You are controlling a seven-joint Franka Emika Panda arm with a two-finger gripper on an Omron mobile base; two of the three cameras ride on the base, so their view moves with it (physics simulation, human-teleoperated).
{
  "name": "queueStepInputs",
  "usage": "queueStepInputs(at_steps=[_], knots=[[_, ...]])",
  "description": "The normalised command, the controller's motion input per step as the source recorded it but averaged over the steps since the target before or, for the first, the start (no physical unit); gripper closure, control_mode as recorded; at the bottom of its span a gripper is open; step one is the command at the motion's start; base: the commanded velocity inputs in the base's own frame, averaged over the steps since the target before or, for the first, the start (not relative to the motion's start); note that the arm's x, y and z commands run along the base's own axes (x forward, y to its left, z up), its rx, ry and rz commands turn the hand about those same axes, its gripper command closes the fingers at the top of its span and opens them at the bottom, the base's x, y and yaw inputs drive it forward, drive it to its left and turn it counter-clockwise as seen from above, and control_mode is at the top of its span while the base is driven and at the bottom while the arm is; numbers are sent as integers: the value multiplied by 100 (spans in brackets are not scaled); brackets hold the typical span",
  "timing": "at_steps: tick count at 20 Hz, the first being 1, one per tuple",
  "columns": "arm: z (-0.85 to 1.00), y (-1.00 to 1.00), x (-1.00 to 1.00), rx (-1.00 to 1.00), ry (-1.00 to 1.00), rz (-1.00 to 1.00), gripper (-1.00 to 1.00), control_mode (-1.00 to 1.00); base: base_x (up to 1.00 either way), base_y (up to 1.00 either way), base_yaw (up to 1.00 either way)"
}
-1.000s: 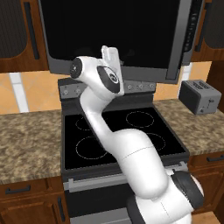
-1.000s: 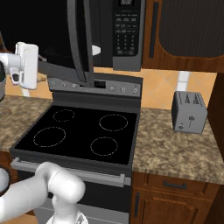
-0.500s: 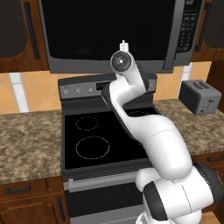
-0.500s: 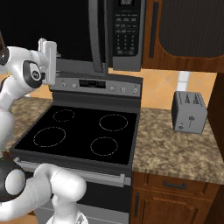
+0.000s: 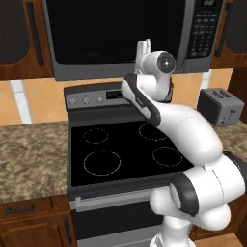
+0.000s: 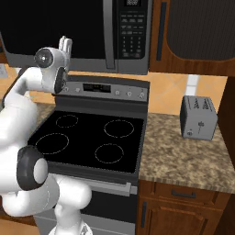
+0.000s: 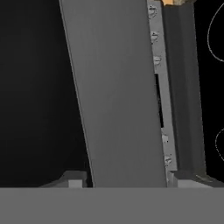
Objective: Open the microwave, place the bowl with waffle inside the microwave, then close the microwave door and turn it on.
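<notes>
One risk stands out: the microwave door (image 5: 120, 38) looks shut above the stove (image 5: 125, 144), so what is probably left is pressing the button panel (image 5: 202, 29), up and to the right of the stove. The gripper (image 5: 143, 48) hovers above the stove's back edge at the door's lower frame, jaws apart and holding nothing. Spread fingers could hit two buttons or snag the handle (image 5: 185, 34).

My arm rises from the base, bends forward at the elbow and folds back up at the wrist, so the gripper (image 5: 143, 48) points forward; I see its two pale fingers (image 6: 65, 45) apart with a wide gap between them
</notes>
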Motion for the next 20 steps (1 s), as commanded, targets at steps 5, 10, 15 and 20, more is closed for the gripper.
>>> queueStepInputs(at_steps=[5,10,15,20], knots=[[0,0,70,21,0,32,-100,-100,0,0,0],[0,-27,-8,17,-11,28,-100,-100,0,0,0],[3,-88,-97,13,-28,20,-100,-100,0,0,0],[10,-93,-100,3,-19,8,-100,-100,0,0,0]])
